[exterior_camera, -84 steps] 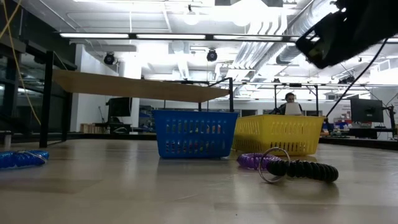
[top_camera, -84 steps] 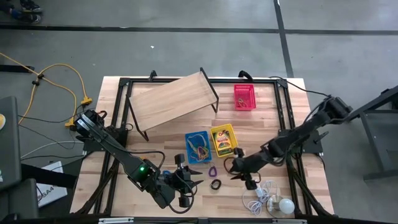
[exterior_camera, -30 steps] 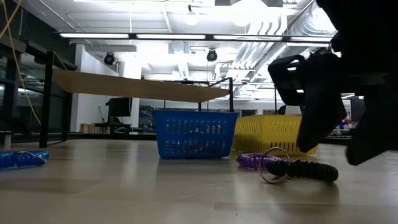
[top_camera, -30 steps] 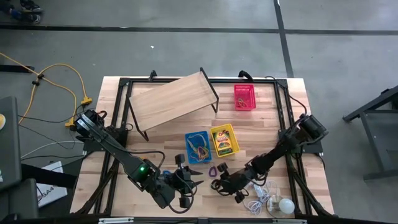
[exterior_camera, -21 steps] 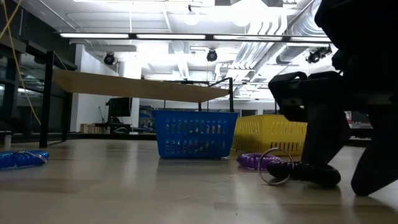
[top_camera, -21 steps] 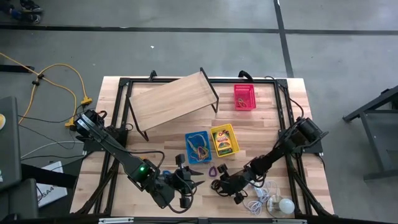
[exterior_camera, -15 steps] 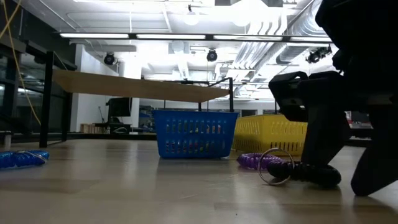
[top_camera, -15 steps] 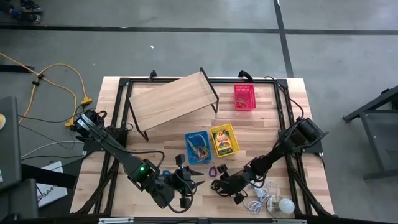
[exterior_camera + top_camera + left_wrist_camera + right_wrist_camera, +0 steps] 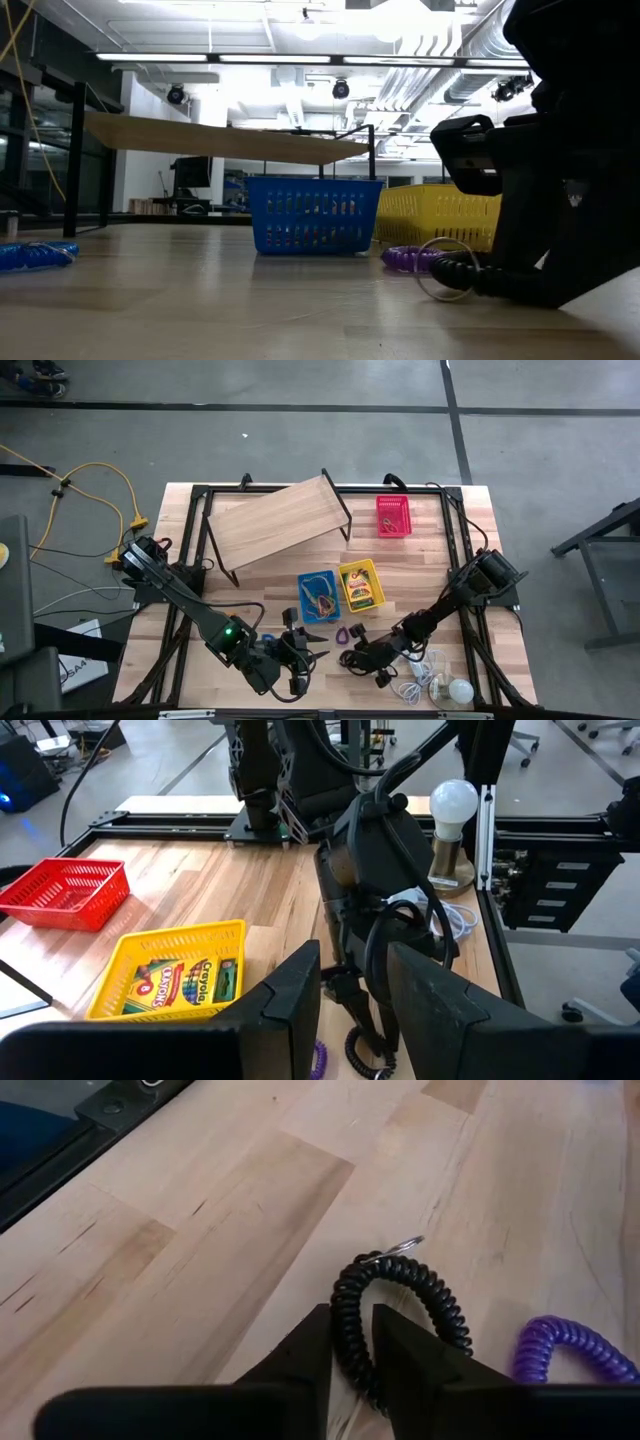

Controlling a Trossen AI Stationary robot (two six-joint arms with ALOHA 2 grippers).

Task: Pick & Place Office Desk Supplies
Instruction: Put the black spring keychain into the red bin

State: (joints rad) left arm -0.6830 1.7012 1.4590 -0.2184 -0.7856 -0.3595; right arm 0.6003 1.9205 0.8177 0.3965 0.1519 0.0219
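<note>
Down low, right tool point(image 9: 347, 1342) pinching black coil loop point(image 9: 400, 1312), left tool point(image 9: 300, 660) spread.

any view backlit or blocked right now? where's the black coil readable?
Low view: ceiling lights glare, so the right gripper is a dark silhouette hiding most of the black coil. Right wrist view: evenly lit, black coil clear between the fingers. High view: even light, coil mostly hidden under the gripper.
</note>
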